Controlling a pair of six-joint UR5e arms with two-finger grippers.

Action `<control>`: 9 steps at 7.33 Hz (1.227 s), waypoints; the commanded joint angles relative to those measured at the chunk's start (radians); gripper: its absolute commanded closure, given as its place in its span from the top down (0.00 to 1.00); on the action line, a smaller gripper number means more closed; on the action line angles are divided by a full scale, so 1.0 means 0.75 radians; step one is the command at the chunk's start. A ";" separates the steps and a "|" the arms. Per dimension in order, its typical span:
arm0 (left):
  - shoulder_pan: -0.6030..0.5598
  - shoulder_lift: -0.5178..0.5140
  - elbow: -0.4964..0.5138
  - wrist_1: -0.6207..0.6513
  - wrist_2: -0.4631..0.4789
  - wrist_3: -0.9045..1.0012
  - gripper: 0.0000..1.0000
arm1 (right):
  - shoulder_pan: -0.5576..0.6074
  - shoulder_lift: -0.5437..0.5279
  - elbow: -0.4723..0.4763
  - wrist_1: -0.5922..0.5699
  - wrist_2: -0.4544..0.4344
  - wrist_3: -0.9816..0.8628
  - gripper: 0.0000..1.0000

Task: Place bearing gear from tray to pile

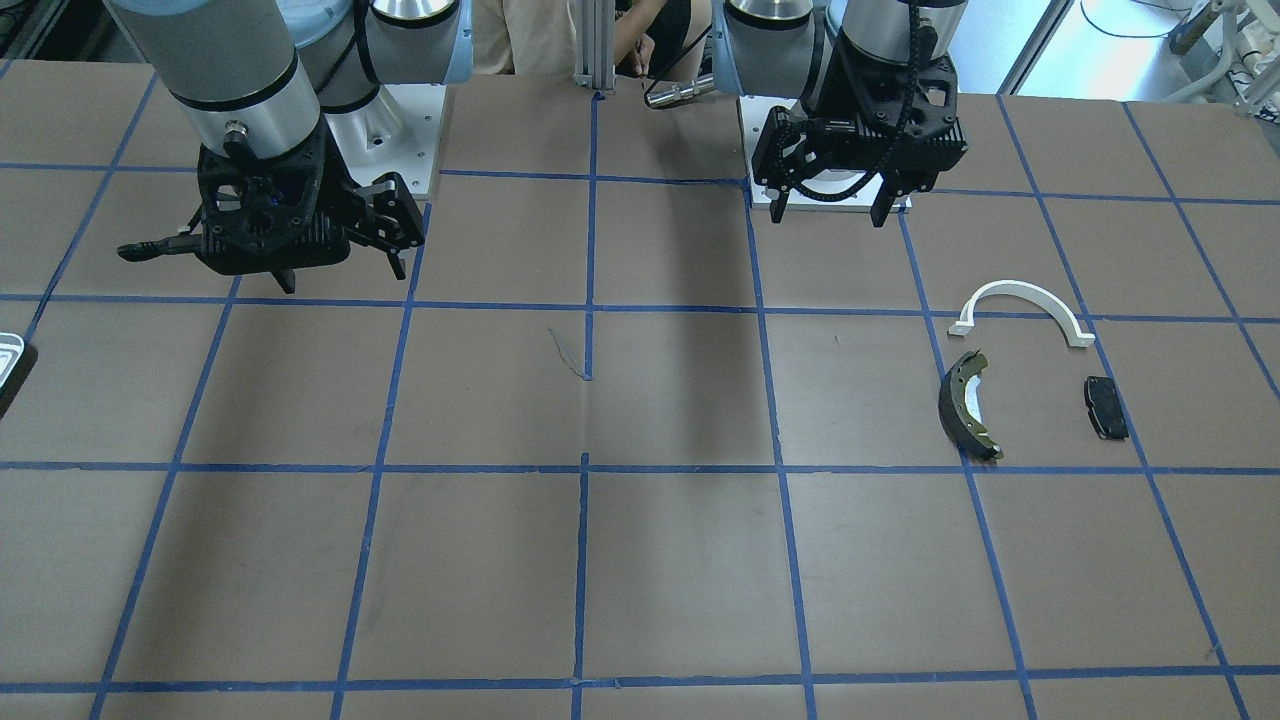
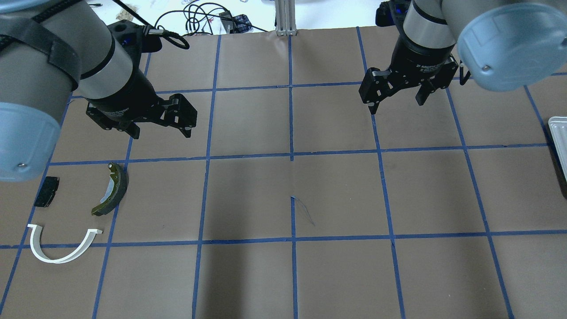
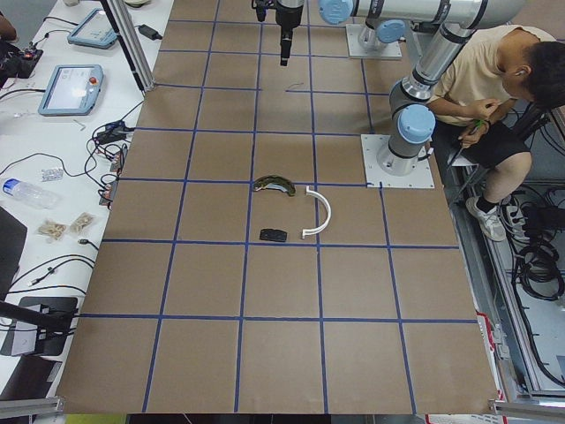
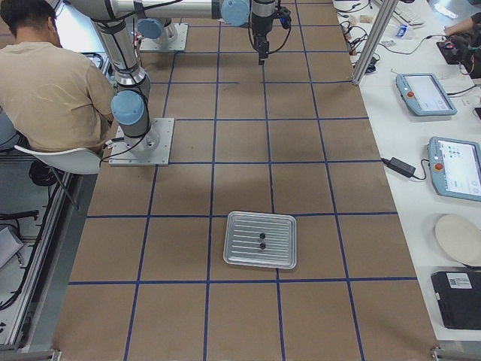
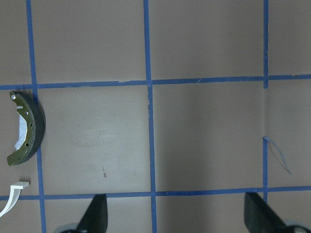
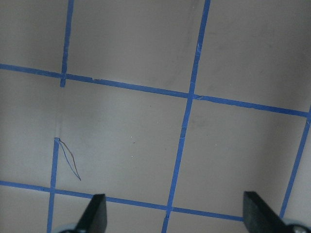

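Note:
The tray (image 4: 228,241) lies on the table in the exterior right view, with two small dark parts, likely the bearing gears (image 4: 262,236), on it. Only its corner shows in the overhead view (image 2: 556,127) and the front view (image 1: 8,350). The pile holds a white arch (image 2: 53,261), a dark-and-olive brake shoe (image 2: 113,190) and a black brake pad (image 2: 46,197). My left gripper (image 2: 161,134) hovers open and empty beyond the pile. My right gripper (image 2: 395,106) hovers open and empty, well apart from the tray. The left wrist view shows the brake shoe (image 5: 26,128) at its left edge.
A person in a beige shirt (image 4: 52,90) sits behind the robot bases. Tablets and cables (image 3: 66,88) lie on the white bench beyond the table's far edge. Blue tape lines grid the brown table (image 1: 640,560).

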 commanded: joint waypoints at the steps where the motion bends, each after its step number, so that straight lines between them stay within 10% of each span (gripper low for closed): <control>1: 0.000 0.000 0.001 0.000 0.001 0.000 1.00 | -0.027 0.004 0.004 -0.011 0.005 -0.011 1.00; 9: 0.002 -0.002 0.001 0.010 -0.003 0.000 1.00 | -0.920 0.282 0.017 -0.345 0.007 -1.095 1.00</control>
